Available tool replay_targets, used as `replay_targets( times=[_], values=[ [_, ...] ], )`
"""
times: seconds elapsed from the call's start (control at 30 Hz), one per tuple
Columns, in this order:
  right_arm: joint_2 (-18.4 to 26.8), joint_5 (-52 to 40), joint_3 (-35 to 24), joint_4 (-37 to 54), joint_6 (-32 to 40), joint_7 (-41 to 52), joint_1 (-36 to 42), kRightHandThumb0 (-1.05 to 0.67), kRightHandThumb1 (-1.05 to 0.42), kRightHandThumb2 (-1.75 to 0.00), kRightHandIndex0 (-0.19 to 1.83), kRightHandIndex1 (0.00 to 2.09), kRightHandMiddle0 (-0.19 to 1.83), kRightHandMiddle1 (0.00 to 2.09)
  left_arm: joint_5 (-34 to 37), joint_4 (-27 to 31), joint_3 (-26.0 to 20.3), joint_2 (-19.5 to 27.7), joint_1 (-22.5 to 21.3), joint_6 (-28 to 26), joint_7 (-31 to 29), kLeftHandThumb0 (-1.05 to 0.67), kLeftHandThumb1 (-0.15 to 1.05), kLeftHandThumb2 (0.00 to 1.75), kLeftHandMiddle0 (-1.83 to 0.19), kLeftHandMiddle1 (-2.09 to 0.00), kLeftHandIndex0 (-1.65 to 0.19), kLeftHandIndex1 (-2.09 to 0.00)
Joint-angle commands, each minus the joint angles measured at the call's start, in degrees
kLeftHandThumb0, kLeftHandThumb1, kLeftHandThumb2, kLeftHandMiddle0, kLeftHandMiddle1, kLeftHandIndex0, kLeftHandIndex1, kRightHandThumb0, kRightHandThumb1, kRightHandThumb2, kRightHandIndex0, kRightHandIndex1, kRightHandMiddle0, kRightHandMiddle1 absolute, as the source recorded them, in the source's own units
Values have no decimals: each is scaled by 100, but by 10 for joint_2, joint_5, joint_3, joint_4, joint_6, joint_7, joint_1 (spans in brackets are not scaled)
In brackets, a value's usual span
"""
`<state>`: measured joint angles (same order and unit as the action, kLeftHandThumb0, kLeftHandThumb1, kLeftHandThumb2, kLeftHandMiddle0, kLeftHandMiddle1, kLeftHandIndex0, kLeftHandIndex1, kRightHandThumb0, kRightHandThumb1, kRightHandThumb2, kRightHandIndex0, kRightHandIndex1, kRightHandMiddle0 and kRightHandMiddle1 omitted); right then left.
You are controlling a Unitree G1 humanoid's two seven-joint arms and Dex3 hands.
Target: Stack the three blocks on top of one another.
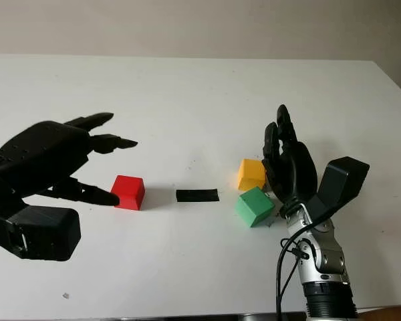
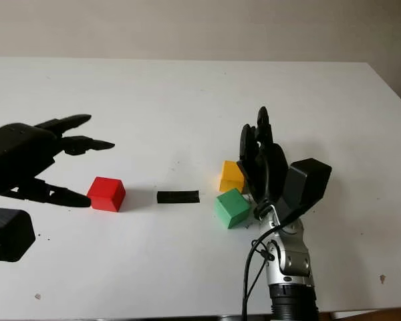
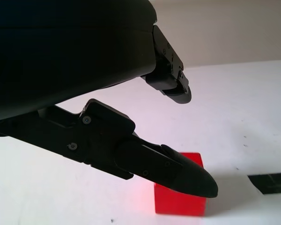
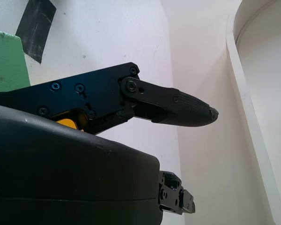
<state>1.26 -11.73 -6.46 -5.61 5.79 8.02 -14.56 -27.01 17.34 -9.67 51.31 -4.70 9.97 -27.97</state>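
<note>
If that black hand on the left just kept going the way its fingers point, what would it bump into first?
Most likely the right hand. The left hand is open and points across the table toward it, its lower finger well above the red block. The upper fingers seem to pass above it, though depth is hard to judge.

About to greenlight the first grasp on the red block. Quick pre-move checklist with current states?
1. Left hand open, holding nothing: ok.
2. Red block flat on the table, apart from other blocks: ok.
3. Left fingers well above the red block; contact: none.
4. Right hand open, beside the yellow block and green block: ok.
5. Black tape strip between red and green blocks, not obstructing: ok.
6. Any block stacked: not ok.
</note>
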Motion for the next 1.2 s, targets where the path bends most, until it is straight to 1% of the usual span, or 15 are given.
replay_targets(
  times=[0.0,0.23,0.33,0.4,0.5,0.6,0.73,0.93,0.97,1.03,1.07,1.17],
  values=[
    [4,-4,-2,12,-2,1,2,-65,-105,-62,-19,0,-19,0,2,13,3,-4,11,-3,-5,-87,96,5,-9,-5,-38,-16],
    [6,-4,-3,16,0,6,4,-64,-105,-62,-19,0,-19,0,-7,33,14,-4,33,-17,-22,-89,95,5,-8,-5,-35,-13],
    [7,-4,-3,15,-1,7,5,-64,-105,-62,-19,0,-19,0,-41,44,22,-4,38,-26,-17,-89,96,5,-6,-4,-33,-11],
    [7,-5,-2,16,0,9,5,-64,-105,-62,-19,0,-19,0,-91,50,31,-11,41,-34,7,-89,98,6,-6,-5,-34,-11],
    [7,-5,-2,16,-1,9,6,-64,-105,-62,-19,0,-19,0,-163,49,44,-28,39,-41,56,-82,95,5,-10,-6,-40,-13],
    [7,-5,-3,14,-3,10,6,-64,-105,-62,-19,0,-19,0,-204,36,58,-38,33,-38,89,-80,97,6,-12,-7,-44,-15],
    [8,-4,-2,15,-1,11,6,-63,-105,-63,-19,0,-19,0,-229,30,71,-46,25,-43,93,-81,98,6,-12,-6,-46,-17],
    [9,-1,-1,13,-6,11,6,-64,-105,-62,-19,0,-19,0,-238,2,82,-50,18,-27,124,-82,97,6,-15,-7,-49,-22],
    [8,-2,-1,13,-6,10,6,-64,-105,-62,-19,0,-19,0,-232,-2,82,-51,17,-24,125,-83,98,6,-16,-6,-46,-31],
    [6,-3,-2,13,-6,7,6,-64,-105,-62,-19,0,-19,0,-208,-6,81,-51,17,-18,114,-83,99,5,-15,-5,-27,-66],
    [6,-3,-2,13,-6,8,6,-64,-105,-61,-19,0,-19,0,-192,-5,80,-50,17,-17,100,-83,99,5,-15,-5,-21,-77],
    [6,-7,-4,12,-5,9,6,-63,-105,-61,-19,0,-19,0,-168,-1,80,-48,17,-22,73,-82,98,5,-15,-5,-16,-86]
  ],
)
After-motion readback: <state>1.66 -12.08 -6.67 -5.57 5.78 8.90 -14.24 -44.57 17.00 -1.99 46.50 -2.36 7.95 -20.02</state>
